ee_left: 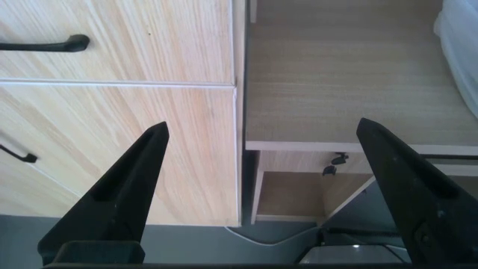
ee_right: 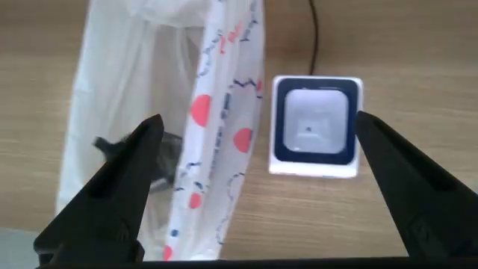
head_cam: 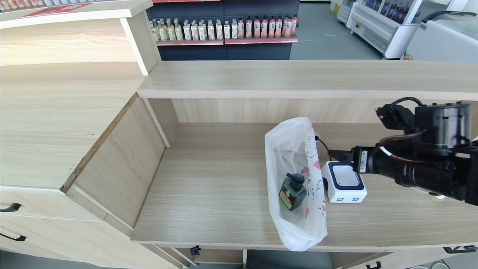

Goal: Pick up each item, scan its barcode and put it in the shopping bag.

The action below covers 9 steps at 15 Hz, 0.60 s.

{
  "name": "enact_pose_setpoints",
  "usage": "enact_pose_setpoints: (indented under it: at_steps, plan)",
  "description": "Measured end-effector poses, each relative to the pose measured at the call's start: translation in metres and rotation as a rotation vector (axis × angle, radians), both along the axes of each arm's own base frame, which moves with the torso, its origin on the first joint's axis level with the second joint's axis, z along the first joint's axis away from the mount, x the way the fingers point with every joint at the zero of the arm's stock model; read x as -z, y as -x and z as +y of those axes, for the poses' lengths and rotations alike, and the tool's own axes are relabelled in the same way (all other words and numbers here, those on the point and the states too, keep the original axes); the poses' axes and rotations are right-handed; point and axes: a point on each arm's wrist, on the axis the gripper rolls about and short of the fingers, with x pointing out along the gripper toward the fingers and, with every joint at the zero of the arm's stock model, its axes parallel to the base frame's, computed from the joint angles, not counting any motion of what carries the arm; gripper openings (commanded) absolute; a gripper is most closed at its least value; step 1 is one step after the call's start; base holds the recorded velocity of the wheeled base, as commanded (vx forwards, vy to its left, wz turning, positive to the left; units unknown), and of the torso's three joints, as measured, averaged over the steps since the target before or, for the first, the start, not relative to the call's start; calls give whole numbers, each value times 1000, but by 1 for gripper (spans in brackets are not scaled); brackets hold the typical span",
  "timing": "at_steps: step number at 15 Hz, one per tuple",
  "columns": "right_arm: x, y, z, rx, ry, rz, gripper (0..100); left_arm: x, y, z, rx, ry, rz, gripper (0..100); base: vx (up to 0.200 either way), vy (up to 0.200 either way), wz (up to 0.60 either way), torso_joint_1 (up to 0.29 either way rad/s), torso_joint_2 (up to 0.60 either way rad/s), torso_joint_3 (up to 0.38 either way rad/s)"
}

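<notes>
Right claw (ee_right: pixel 259 123) is held spread and empty above scanner (head_cam: pixel 343 182) and shopping bag (head_cam: pixel 298 231) | left claw (ee_left: pixel 263 127) is spread, empty, raised, facing drawer fronts (ee_left: pixel 112 37) | pump bottle (head_cam: pixel 293 190) is seen inside the bag on worktop (head_cam: pixel 224 194) | one item is judged bagged; whether more remain cannot be told

a pale wooden counter (head_cam: pixel 209 194) runs across the front, with a raised ledge (head_cam: pixel 298 76) along its far side and a taller cabinet block (head_cam: pixel 56 112) at the left. black drawer handles (head_cam: pixel 10 207) sit on the cabinet front. a small black latch (head_cam: pixel 193 249) hangs under the counter's near edge. beyond, a store shelf (head_cam: pixel 261 41) holds a row of drink bottles (head_cam: pixel 224 30), and white chest freezers (head_cam: pixel 373 33) stand on the grey floor (head_cam: pixel 328 37).
</notes>
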Motion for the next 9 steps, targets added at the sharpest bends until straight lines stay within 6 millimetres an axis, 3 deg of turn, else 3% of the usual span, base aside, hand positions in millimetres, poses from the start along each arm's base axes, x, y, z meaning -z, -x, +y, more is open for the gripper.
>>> enact_pose_setpoints:
  at_steps: [4,7,9]
  plan:
    - [15,40,-52,142,221,22,100,0,0,0,0,0,0,100,0,0,0,0,0,0]
    - [23,76,-64,162,276,11,100,0,0,0,0,0,0,100,0,0,0,0,0,0]
    - [21,89,-67,170,278,-15,100,0,0,0,0,0,0,100,0,0,0,0,0,0]
